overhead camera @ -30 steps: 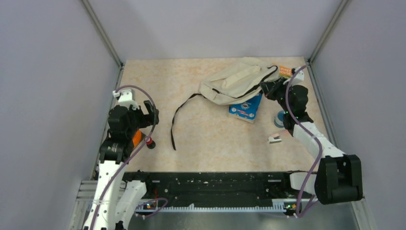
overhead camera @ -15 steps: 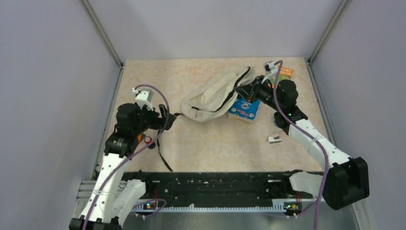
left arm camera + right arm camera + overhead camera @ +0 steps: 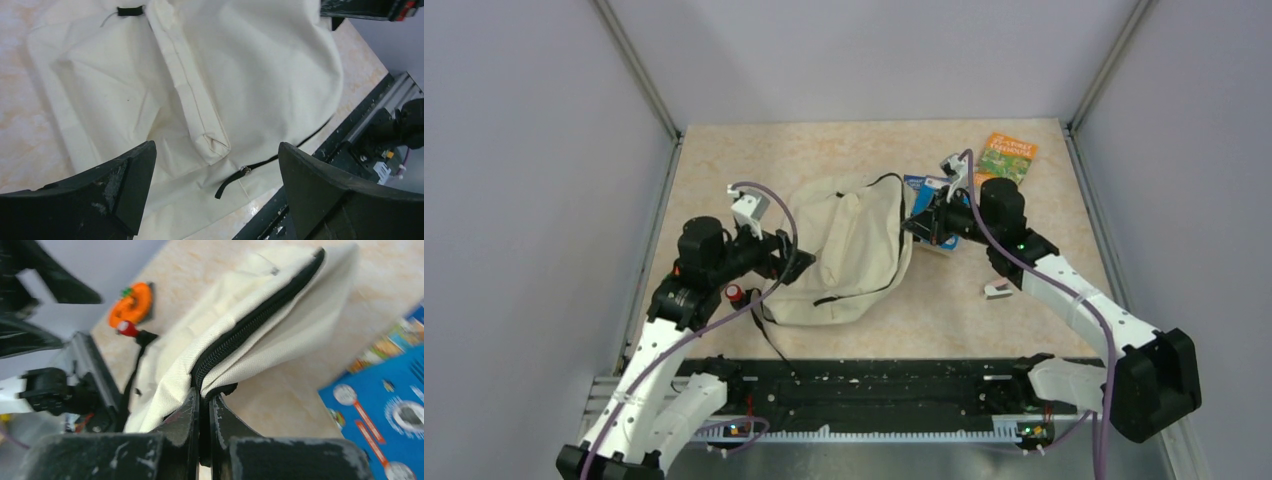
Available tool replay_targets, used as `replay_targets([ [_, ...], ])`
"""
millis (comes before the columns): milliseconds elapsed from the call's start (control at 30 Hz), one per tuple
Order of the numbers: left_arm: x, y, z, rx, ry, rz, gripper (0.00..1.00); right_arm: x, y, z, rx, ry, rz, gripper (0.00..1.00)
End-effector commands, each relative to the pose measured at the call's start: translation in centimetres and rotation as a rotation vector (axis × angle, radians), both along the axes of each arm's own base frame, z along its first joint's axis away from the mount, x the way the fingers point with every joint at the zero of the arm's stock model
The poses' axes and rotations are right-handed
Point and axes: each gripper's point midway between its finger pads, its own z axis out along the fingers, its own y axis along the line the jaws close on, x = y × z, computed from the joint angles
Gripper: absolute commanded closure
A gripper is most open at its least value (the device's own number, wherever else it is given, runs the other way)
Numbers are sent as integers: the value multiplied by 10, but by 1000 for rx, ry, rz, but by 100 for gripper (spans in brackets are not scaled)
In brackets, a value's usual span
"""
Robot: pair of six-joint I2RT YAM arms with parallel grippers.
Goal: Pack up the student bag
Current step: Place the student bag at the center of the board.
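Dragged over from the far side, the student bag [image 3: 849,250] is now lying flattened near the middle of the table [image 3: 724,170], and both arms are reaching further in toward it. The right gripper [image 3: 202,395] is pinching the bag's edge right beside the black zipper (fabric caught between its closed fingers). The left gripper [image 3: 216,160] is hovering over the bag's left part, fingers spread wide and grasping nothing. A blue book [image 3: 395,390] is lying just beside the right gripper
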Motion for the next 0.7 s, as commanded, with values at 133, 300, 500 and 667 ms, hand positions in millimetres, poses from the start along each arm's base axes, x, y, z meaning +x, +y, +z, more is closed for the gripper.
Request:
replay_targets([
  [133,-4,-26,-15,37,15,-114,3,41,-53,-43,-254,4,-337,89],
  [300,3,-22,-28,81,56,-70,3,52,-63,-55,-269,43,-434,29],
  [500,5,-22,-36,98,82,-52,3,48,-90,-59,-302,67,-578,17],
  [667,7,-21,-46,131,121,-35,4,25,-86,-65,-213,121,-550,17],
])
